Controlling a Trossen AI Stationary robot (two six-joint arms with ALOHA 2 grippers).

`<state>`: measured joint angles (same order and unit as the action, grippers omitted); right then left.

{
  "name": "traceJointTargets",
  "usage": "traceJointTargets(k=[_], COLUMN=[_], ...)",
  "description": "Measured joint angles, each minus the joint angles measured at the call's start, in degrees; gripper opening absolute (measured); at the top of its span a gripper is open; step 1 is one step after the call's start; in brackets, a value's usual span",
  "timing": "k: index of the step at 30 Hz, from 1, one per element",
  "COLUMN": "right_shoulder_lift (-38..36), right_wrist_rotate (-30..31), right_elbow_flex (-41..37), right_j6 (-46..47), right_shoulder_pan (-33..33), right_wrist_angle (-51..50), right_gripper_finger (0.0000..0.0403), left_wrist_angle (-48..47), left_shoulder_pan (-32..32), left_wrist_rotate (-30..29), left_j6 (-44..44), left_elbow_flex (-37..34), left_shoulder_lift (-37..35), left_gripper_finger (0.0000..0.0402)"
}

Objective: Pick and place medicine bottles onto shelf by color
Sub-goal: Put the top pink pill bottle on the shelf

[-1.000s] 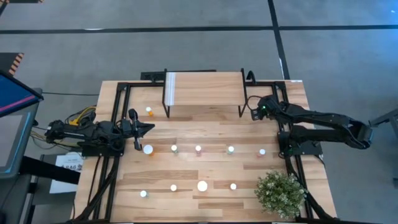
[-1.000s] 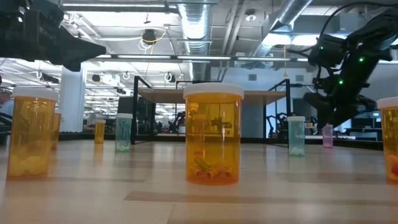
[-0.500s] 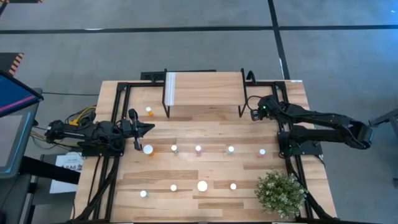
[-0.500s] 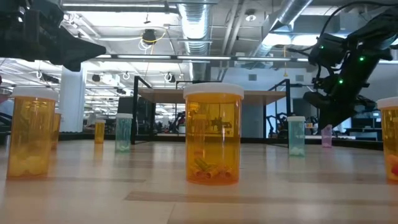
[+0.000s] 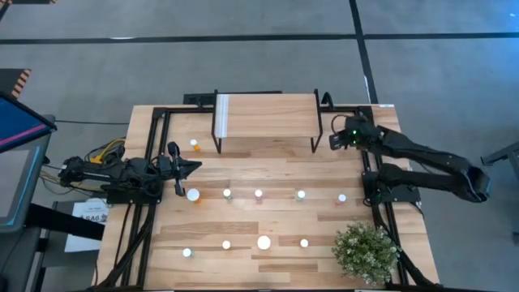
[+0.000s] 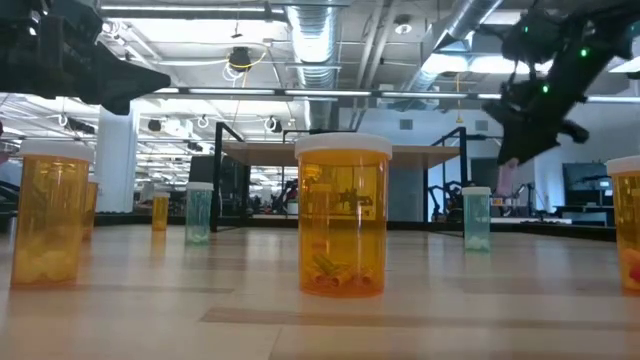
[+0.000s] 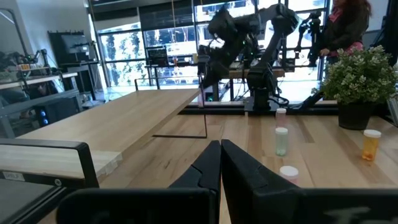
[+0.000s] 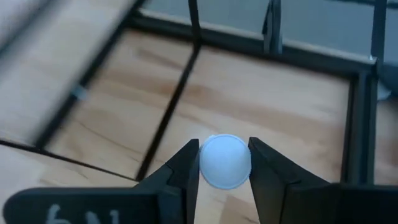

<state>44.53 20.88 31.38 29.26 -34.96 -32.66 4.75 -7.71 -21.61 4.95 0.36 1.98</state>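
My right gripper is shut on a small bottle with a white cap, held in the air by the right end of the shelf. The shelf has a light wood plank top, black legs and a white end panel. In the low view the bottle's pinkish body hangs under the gripper. Several other bottles stand upright on their bases on the table, in a middle row and a near row. My left gripper waits shut and empty at the table's left. My right gripper pinches the bottle's white round cap between its two fingers, one finger on each side. The fingers come from above, pointing down. The bottle hangs upright below them, lifted clear of the table.
A small orange bottle stands left of the shelf. A bushy green plant stands at the near right corner. Black frame bars run along the table's sides. A person shows in the room beyond.
My right gripper has risen with the pink bottle and shifted a little toward the table's far right. The bottle stood on the table a second ago and now hangs clear of it.
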Motion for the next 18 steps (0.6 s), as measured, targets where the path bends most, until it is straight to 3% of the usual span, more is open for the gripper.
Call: traceJointTargets(k=[8, 18], right_shoulder_lift=[0.36, 7.38], right_wrist_rotate=[0.01, -3.21], right_elbow_flex=[10.20, 21.26], right_j6=[-4.12, -8.12], right_shoulder_pan=[-0.06, 0.00], right_wrist_angle=[-2.81, -3.12], right_gripper_finger=[0.0129, 0.0130], left_wrist_angle=[0.00, 0.00], left_shoulder_pan=[-0.01, -0.01], left_wrist_rotate=[0.01, 0.01], left_j6=[0.00, 0.00], left_elbow_flex=[0.00, 0.01], left_shoulder_lift=[0.02, 0.01], left_gripper_finger=[0.0000, 0.0000])
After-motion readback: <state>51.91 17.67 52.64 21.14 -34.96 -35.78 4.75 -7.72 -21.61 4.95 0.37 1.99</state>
